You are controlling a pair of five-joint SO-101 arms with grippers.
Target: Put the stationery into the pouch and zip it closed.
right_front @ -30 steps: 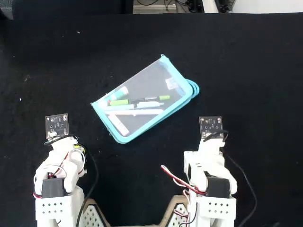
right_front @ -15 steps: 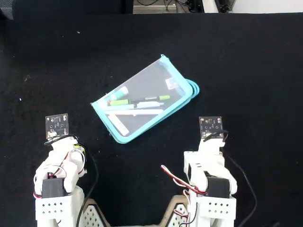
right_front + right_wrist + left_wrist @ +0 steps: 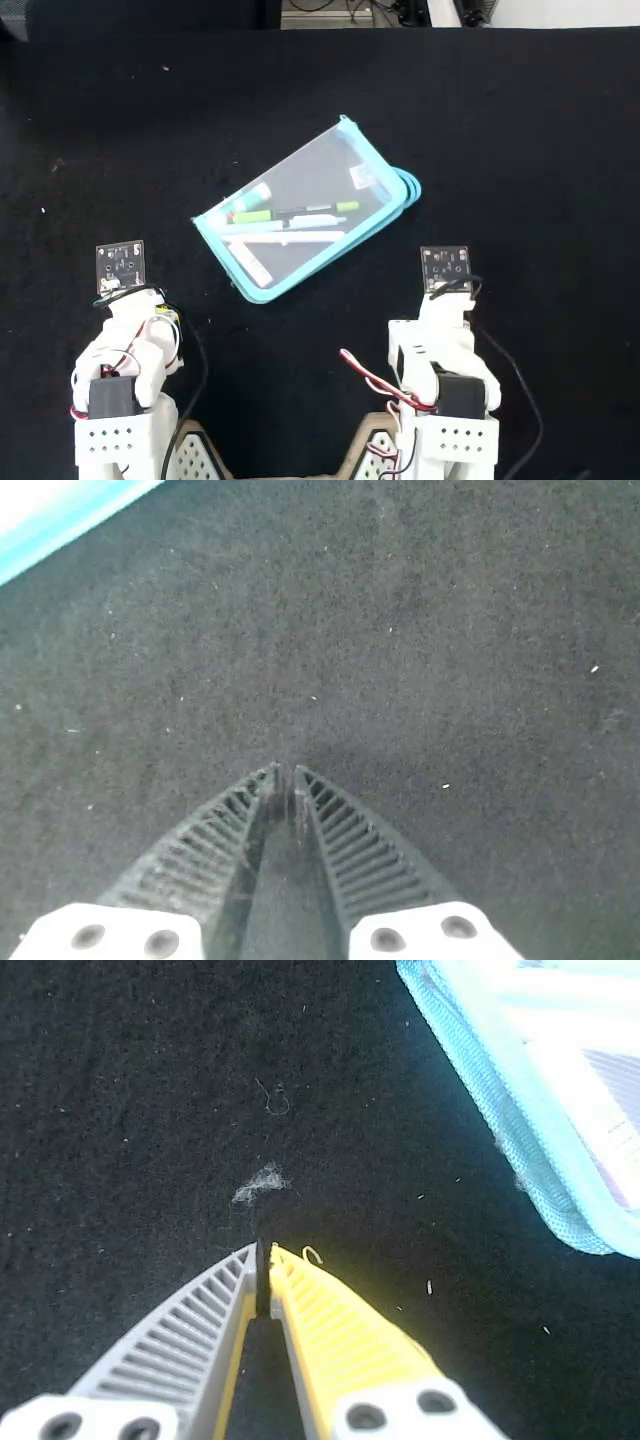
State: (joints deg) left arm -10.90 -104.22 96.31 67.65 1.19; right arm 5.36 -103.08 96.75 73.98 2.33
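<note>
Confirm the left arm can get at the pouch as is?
Probably yes. Just bare table lies between the left claw and the pouch, whose near corner sits close ahead. The claw is shut, so it would have to open first.

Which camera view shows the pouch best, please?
The high view: the whole pouch lies there on the table, with the stationery visible through its clear face. The left wrist view catches one turquoise corner and edge of the pouch; the right wrist view, a thin strip of its edge.
</note>
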